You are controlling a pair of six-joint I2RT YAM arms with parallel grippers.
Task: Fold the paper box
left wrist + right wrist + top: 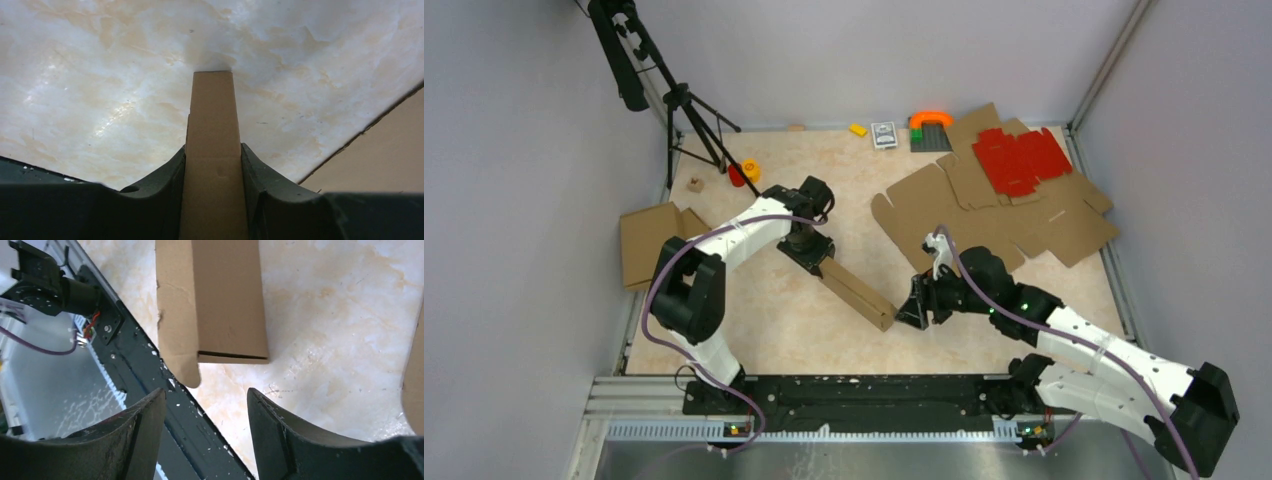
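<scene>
- the left gripper (213,155) clamps one end of the paper box (859,292), a slim folded tube lying mid-table; the right gripper (206,395) hangs open just off the other end, touching nothing.
- risk: the rounded end tab (182,371) juts out untucked, and an off-line push could crumple it or swing the box about its single grip.
- pale marbled table (774,330), grey walls; flat cardboard blanks (924,205) and a red sheet (1022,158) back right, tripod (686,110) back left.
</scene>
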